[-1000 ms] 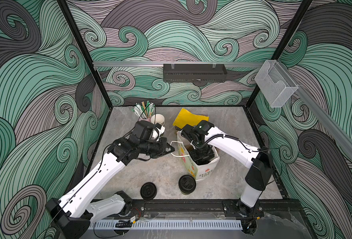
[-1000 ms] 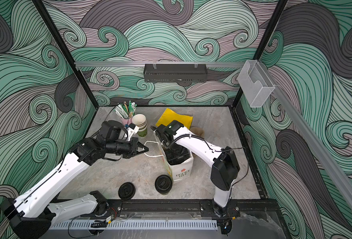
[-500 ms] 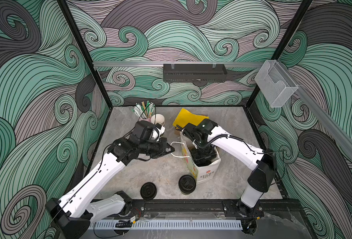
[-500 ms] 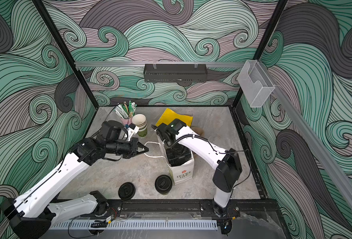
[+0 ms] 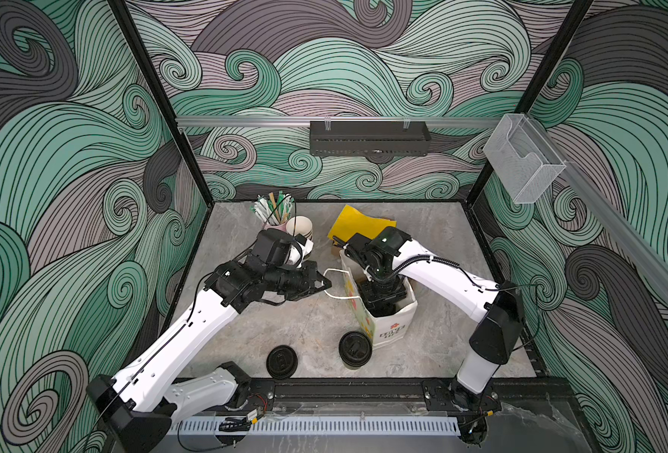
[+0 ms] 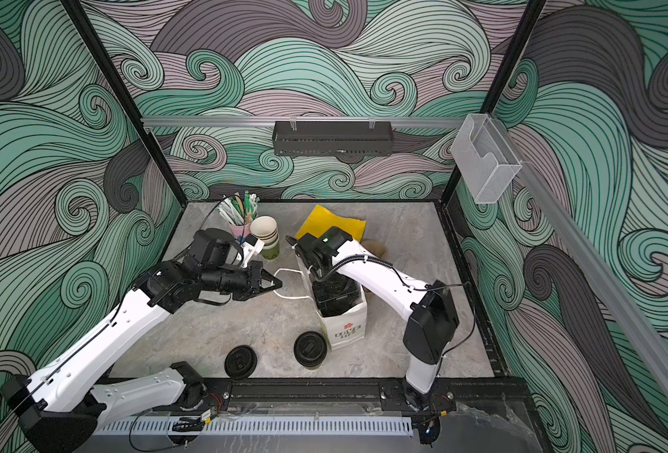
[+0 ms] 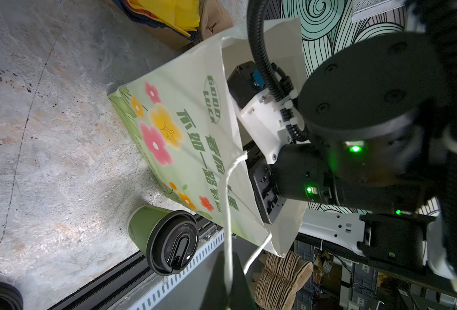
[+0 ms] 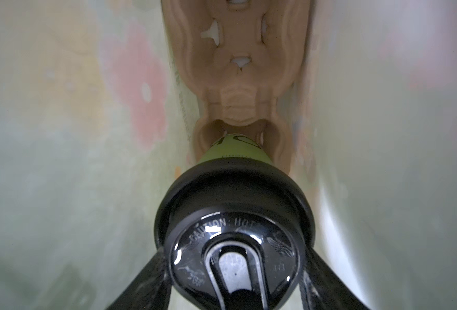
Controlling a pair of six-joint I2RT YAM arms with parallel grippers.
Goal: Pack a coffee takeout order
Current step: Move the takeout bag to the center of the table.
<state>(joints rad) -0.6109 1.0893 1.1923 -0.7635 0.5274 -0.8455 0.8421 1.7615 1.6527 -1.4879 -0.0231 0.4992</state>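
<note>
A white flowered paper bag [image 5: 389, 329] stands open mid-table in both top views. My left gripper [image 5: 326, 283] is shut on its white string handle [image 7: 227, 204], pulling that side of the bag's mouth open. My right gripper [image 8: 234, 281] reaches down inside the bag, its fingers [image 8: 144, 284] shut on either side of a green cup's black lid [image 8: 234, 241]. The cup's base is at the near well of a tan pulp carrier [image 8: 235, 67] on the bag's floor. A second lidded green cup [image 5: 355, 349] stands in front of the bag. Yellow napkins [image 5: 357, 223] lie behind it.
A loose black lid [image 5: 282, 361] lies near the front rail. A stack of open cups [image 5: 300, 227] and a pink cup of straws [image 5: 275, 213] stand at the back left, close to my left wrist. Brown cardboard [image 6: 375, 247] sits by the napkins.
The right arm's wrist and elbow have shifted a little to the right while its gripper stays inside the bag. The left arm has held still on the handle.
</note>
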